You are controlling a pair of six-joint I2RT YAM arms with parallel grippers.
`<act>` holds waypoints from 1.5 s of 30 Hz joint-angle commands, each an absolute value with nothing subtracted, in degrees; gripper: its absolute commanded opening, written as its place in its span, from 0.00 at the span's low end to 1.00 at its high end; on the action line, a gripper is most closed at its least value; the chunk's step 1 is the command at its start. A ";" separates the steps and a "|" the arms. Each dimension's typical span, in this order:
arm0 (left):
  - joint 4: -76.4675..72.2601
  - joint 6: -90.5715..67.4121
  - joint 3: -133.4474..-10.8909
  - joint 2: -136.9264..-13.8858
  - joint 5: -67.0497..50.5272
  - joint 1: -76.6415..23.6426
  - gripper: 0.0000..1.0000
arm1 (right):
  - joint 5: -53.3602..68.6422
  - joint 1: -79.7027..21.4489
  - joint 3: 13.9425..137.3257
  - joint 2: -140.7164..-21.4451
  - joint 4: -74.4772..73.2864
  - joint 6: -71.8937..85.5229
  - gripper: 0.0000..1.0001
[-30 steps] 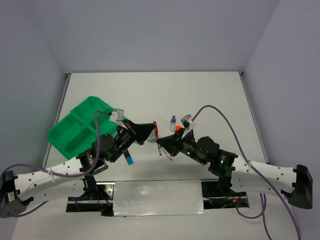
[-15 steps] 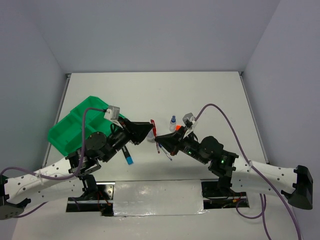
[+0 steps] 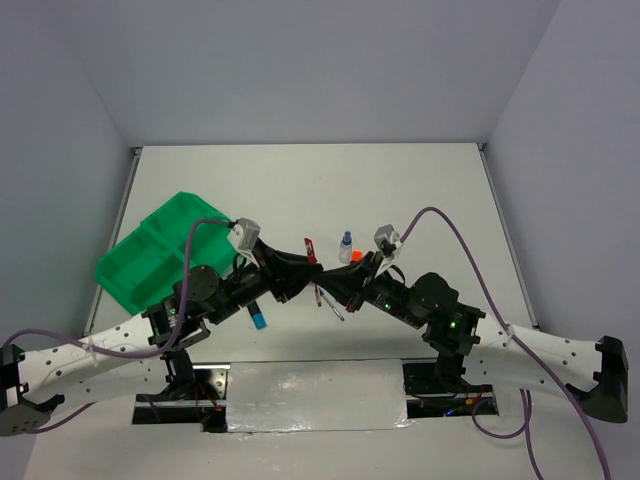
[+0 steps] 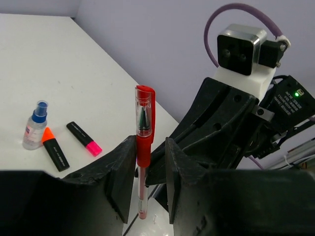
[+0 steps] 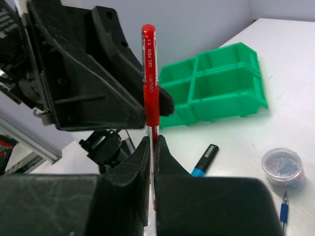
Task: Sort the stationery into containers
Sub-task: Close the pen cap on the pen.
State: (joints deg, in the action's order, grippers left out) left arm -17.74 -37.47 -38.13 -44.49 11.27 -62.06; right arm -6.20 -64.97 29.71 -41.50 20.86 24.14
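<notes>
Both arms have closed in at the middle of the overhead frame, where the right gripper (image 5: 151, 147) pinches the upright red pen (image 5: 150, 69) while the left gripper (image 4: 147, 157) stands slightly spread around it, apparently a handover toward the green tray (image 3: 135, 265) at mid-left.

Red gel pen (image 5: 150, 73) upright in right hand (image 5: 151, 145), green four-compartment tray (image 5: 221, 93) behind, blue-tipped highlighter (image 5: 204, 160) lying flat

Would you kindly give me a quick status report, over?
Right gripper shut on red pen. Left gripper open, jaws flanking it. Pen not yet in green tray; nothing blocking seen.
</notes>
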 commanded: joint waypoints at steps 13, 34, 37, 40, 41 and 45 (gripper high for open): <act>-22.76 -34.72 -37.97 -46.32 5.01 -62.31 0.23 | -2.81 -64.69 33.66 -39.90 24.35 23.91 0.00; -21.18 -32.61 -39.99 -45.62 0.44 -62.31 0.00 | -0.71 -64.69 34.19 -39.90 24.52 23.12 0.27; -21.09 -32.43 -40.34 -45.00 0.44 -62.32 0.00 | 2.10 -64.69 34.54 -40.69 24.17 22.68 0.55; -20.83 -32.34 -40.78 -44.47 -0.44 -62.40 0.00 | 2.64 -64.69 34.45 -41.92 23.73 22.50 0.61; -20.74 -32.34 -40.87 -44.30 -0.27 -62.32 0.00 | 2.64 -64.69 34.28 -42.10 23.73 22.59 0.62; -20.92 -32.52 -40.69 -43.59 -0.26 -62.31 0.00 | 2.90 -64.69 33.31 -42.80 24.95 23.11 0.59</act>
State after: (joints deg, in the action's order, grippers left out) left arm -19.16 -33.34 -38.50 -44.86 1.17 -62.04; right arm 1.98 -64.99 31.46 -42.57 20.80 23.42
